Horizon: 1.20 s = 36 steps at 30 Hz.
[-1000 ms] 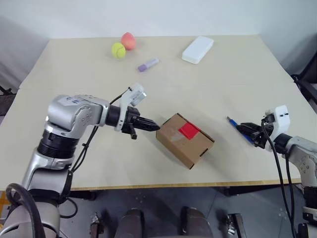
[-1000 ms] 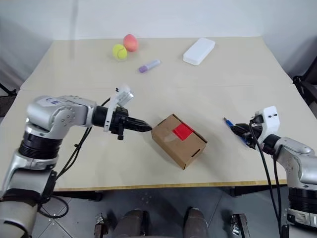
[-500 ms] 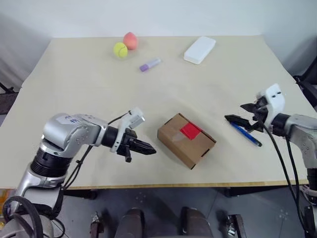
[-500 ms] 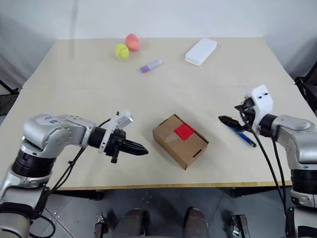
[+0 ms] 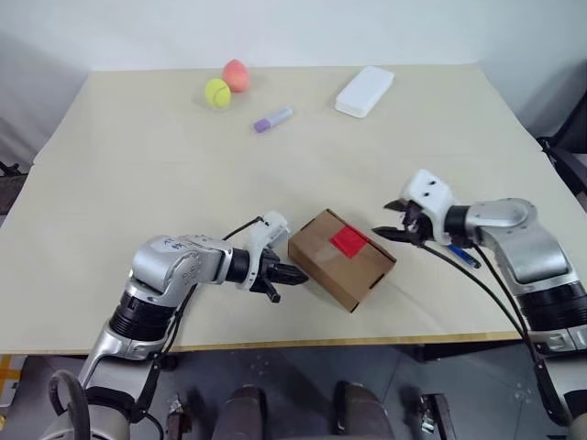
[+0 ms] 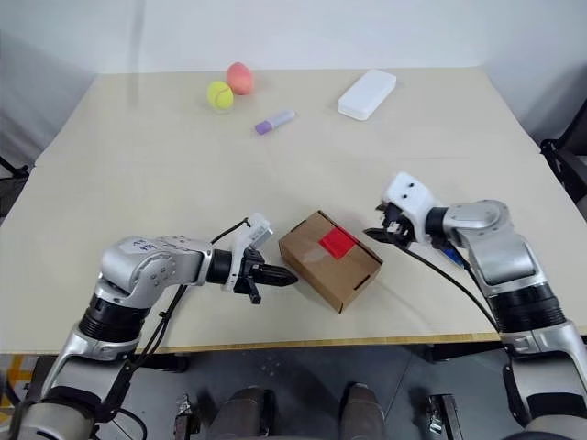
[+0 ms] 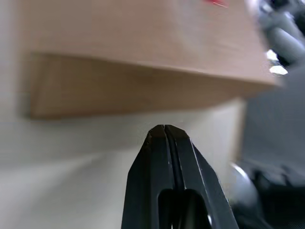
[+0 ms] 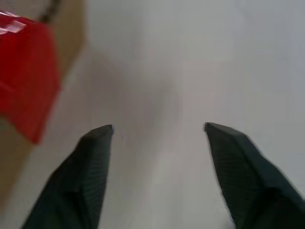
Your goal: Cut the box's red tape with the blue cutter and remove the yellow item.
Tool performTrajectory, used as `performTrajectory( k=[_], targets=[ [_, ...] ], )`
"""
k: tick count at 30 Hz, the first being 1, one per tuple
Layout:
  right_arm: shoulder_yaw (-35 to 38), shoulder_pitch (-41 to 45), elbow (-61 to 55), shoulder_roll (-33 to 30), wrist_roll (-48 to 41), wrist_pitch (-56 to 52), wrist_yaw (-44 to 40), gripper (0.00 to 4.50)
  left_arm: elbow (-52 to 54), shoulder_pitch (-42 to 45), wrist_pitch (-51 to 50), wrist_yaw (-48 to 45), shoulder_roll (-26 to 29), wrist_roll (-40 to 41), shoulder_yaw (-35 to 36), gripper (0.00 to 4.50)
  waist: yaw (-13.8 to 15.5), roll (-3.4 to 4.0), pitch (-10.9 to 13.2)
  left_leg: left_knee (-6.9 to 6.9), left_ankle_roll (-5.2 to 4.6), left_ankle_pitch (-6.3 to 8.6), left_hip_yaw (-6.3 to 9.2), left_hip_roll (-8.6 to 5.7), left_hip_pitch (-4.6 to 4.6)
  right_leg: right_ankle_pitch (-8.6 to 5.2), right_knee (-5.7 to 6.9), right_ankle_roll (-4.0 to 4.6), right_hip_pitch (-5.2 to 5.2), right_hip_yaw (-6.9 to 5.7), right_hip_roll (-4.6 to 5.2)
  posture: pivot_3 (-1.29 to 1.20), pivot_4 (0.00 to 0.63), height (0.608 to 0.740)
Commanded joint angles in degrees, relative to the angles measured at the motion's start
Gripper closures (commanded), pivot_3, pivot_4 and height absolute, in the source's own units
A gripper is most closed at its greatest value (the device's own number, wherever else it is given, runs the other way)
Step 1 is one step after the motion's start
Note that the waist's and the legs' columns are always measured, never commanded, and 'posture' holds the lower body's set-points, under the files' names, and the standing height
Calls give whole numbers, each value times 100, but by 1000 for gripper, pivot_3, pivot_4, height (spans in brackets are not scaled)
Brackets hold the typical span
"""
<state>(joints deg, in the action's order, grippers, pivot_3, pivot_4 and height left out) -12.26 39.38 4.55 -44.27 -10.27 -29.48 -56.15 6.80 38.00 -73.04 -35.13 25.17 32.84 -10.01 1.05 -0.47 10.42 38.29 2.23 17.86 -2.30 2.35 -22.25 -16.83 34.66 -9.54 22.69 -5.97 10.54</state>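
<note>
The brown box (image 5: 323,256) lies near the table's front edge with the red tape (image 5: 350,241) on its top. My left gripper (image 5: 301,274) is shut and empty, its tips low at the box's left side wall (image 7: 143,71); I cannot tell if they touch. Just right of the box's top, my right gripper (image 5: 383,232) is open, with nothing between its fingers (image 8: 95,143) and the red tape (image 8: 28,71) beside them. The blue cutter (image 5: 466,258) lies on the table behind my right forearm, partly hidden by it. The yellow item is the tennis ball at the table's far side.
At the far side of the table (image 5: 138,183) sit a yellow-green tennis ball (image 5: 217,92), a peach-coloured ball (image 5: 237,75), a lilac marker (image 5: 273,120) and a flat white case (image 5: 364,91). The table's front edge runs just below the box.
My right gripper left the blue cutter lying on the table and swung left to the box. My left gripper dropped lower and closed in on the box's left side.
</note>
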Motion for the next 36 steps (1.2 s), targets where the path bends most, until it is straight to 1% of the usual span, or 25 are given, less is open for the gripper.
performTrajectory(
  k=[1, 4, 5, 6, 10, 14, 17, 23, 26, 29, 31, 32, 33, 36],
  targets=[
    [-77, 119, -489, 91, -134, -304, -286, 2937, -181, 57, 396, 294, -148, -205, 356, 4500, 8, 0, 0, 0, 0, 0, 0, 0, 0, 0, -1, 0, 0, 0, 0, 0, 150, 740],
    [-157, 145, -737, 203, -193, -580, -379, 3912, -255, 85, 540, 375, -188, -322, 348, 4500, 18, 0, 0, 1, 0, 0, 0, 0, 0, 0, -1, 0, 0, 0, 0, 0, 150, 740],
    [-167, 156, -806, 255, -216, -660, -397, 4298, -291, 100, 565, 405, -212, -349, 363, 4500, 19, 0, 0, 0, 0, 0, 0, 0, 0, 0, -1, 0, 0, 0, 0, 0, 150, 740],
    [-213, 166, -944, 338, -292, -840, -430, 4436, -322, 131, 600, 395, -222, -361, 379, 4500, 19, 0, 0, 1, 0, 0, 0, 0, 0, 0, 0, 0, -1, 0, 0, 0, 150, 740],
    [-367, 130, -1289, 515, -323, -1126, -449, 4436, -352, 202, 625, 389, -251, -367, 492, 4500, 13, 0, 0, 0, 0, 0, 0, 0, 1, 0, 1, 0, 0, 0, 0, 0, 150, 740],
    [-433, 168, -1327, 742, -262, -1243, -354, 4436, -269, 221, 544, 343, -184, -381, 514, 4500, -21, 0, 0, -1, 0, 0, 0, 0, 4, 0, 5, 0, 0, 0, 0, 0, 150, 740],
    [-573, 313, -1045, 1076, -92, -1199, -168, 4436, -357, 267, 607, 274, -11, -465, 584, 4500, -41, 0, 0, -1, 0, 0, 0, 0, 3, 0, 5, 0, 0, 0, 0, 0, 150, 740],
    [-617, 444, -727, 1375, 116, -1085, -9, 4436, -363, 243, 611, 132, 309, -547, 567, 4500, -108, 0, 0, -3, 2, -1, 2, 0, 3, 0, 8, -1, 0, -1, 0, 0, 150, 740],
    [-627, 491, -705, 1424, 174, -1096, -13, 4436, -369, 220, 630, 136, 392, -575, 572, 4500, -115, 0, 0, -4, 2, -1, 2, 0, 4, 0, 8, -1, 1, -1, 0, 0, 150, 740],
    [-623, 508, -753, 1294, 356, -1031, 55, 4436, -401, 242, 689, 121, 473, -610, 608, 4500, -119, 0, 0, -4, 2, -1, 2, 0, 4, 0, 8, -1, 1, -1, 0, 0, 150, 740],
    [-539, 510, -830, 1090, 436, -1062, 35, 4436, -476, 290, 797, 95, 559, -661, 670, 4500, -117, 0, 0, -4, 2, -1, 2, 0, 4, 0, 8, -1, 2, -1, 0, 0, 150, 740],
    [-466, 506, -889, 956, 469, -1080, 25, 4056, -525, 327, 855, 49, 621, -670, 718, 4500, -106, -1, 0, -4, 2, -1, 2, 0, 4, 0, 9, -1, 2, -1, 0, 0, 150, 740],
    [-402, 510, -929, 863, 500, -1121, 63, 3853, -558, 356, 886, -3, 680, -671, 748, 4500, -106, -1, 0, -3, 2, -1, 2, 0, 1, 0, 7, -1, 3, -1, 0, 0, 150, 740],
    [-201, 554, -1051, 668, 490, -1265, 178, 2833, -609, 439, 958, -207, 886, -639, 808, 4500, -113, -1, 0, -5, 2, -1, 2, 0, 2, 0, 7, -1, 3, -1, 0, 0, 150, 740]
  ],
)
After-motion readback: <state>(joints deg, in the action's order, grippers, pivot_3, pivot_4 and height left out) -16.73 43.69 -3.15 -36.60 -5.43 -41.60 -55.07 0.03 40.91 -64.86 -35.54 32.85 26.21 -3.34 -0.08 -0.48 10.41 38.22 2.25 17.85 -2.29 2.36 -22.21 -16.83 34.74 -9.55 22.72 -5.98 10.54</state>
